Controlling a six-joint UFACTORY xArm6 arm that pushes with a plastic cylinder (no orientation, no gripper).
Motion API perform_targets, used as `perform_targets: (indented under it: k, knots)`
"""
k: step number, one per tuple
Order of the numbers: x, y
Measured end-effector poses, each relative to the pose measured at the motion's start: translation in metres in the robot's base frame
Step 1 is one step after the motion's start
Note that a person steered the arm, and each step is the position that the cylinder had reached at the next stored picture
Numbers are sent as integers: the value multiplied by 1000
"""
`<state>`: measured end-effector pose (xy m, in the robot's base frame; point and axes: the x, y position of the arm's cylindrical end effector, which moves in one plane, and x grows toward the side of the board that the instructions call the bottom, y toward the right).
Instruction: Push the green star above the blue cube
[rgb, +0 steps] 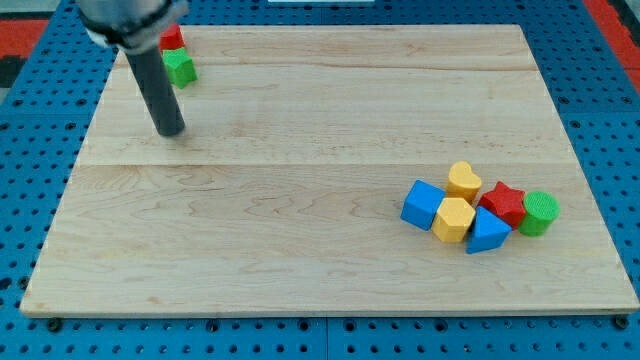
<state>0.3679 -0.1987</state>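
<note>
Green star (181, 68) at the wooden board's (300, 220) upper left corner, partly hidden by the rod, touching a red block (173, 38) just above it. My tip (171, 131) just below the star, apart from it. No jaws, only a rod. Blue cube (422, 204) far off at lower right, clustered with yellow heart (463, 180), yellow hexagon (454, 219), blue triangle (487, 232), red star (503, 203), green cylinder (539, 212)

My tip (172, 131) rests on the wooden worktop (300, 200) just below the green star (180, 68); the blue cube (423, 203) sits well apart, lower right.
</note>
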Motion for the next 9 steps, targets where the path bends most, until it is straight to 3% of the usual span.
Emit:
perform_targets:
  k: [1, 2, 3, 4, 5, 6, 7, 8, 9]
  knots:
    - [-24, -45]
    - [-70, -50]
    - [-86, -1]
    - [-76, 98]
    - [-65, 98]
    - [-79, 57]
    - [-104, 107]
    - [-41, 184]
    - [-4, 217]
